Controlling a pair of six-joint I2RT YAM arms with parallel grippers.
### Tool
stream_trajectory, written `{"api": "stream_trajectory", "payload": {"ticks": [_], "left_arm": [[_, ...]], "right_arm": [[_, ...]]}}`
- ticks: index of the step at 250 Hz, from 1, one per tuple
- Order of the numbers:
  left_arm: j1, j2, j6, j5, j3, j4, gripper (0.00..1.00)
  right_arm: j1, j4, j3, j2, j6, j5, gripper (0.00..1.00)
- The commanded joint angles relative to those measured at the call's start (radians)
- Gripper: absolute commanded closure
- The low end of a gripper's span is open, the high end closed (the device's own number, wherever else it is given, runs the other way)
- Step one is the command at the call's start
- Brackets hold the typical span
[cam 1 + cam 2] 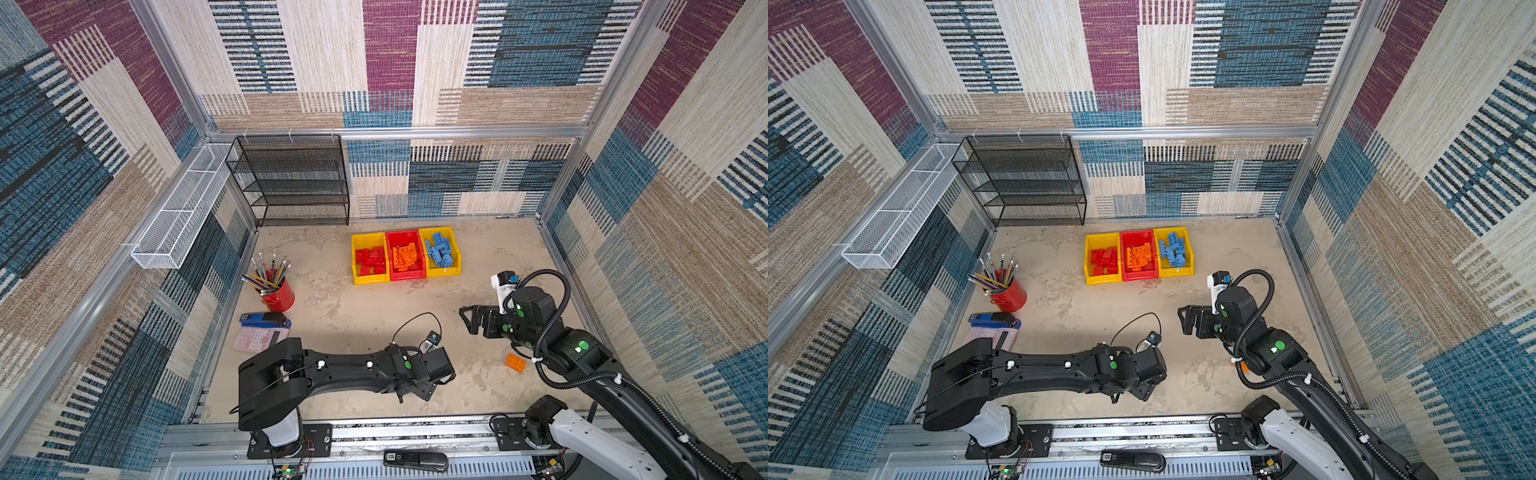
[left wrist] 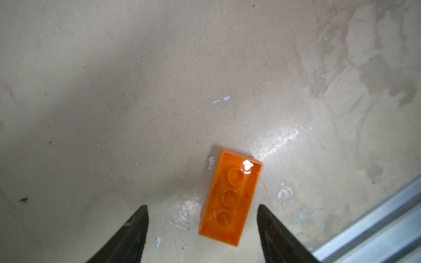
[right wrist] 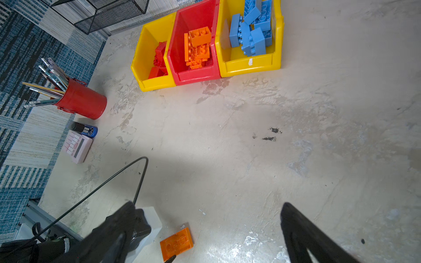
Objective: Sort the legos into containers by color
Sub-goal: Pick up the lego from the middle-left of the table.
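An orange lego (image 2: 231, 200) lies hollow side up on the table between the fingers of my left gripper (image 2: 202, 206). That gripper is open and touches nothing. The right wrist view shows the same brick (image 3: 176, 242); the left gripper (image 1: 415, 395) hides it in both top views. A second orange lego (image 1: 515, 362) lies studs up beside the right arm. My right gripper (image 1: 464, 320) hovers open and empty over bare table (image 3: 206, 205). The containers stand in a row at the back: a yellow one (image 1: 370, 279) with red legos, a red one (image 1: 407, 275) with orange, a yellow one (image 1: 446, 272) with blue.
A red pencil cup (image 1: 279, 295), a blue stapler (image 1: 266, 321) and a pink calculator (image 1: 259, 338) sit along the left edge. A black wire shelf (image 1: 291, 183) fills the back left corner. An aluminium rail (image 2: 376, 227) runs close to the left gripper.
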Motion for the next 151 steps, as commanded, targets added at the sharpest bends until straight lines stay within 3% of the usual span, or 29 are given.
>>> {"api": "stream_trajectory", "payload": {"ticks": [1, 55, 99, 151], "left_arm": [[-0.006, 0.022, 0.002, -0.013, 0.007, -0.003, 0.26], [-0.019, 0.059, 0.012, 0.014, 0.013, 0.041, 0.27], [-0.02, 0.111, 0.009, 0.03, 0.023, 0.05, 0.35], [-0.023, 0.126, -0.006, 0.027, 0.014, 0.051, 0.67]], "right_arm": [[0.001, -0.011, 0.009, -0.002, 0.017, 0.016, 0.01], [0.002, -0.019, 0.012, -0.004, 0.025, 0.021, 0.01], [0.0, -0.023, 0.015, 0.004, 0.024, 0.025, 0.01], [0.001, -0.021, 0.01, 0.006, 0.025, 0.028, 0.01]]}}
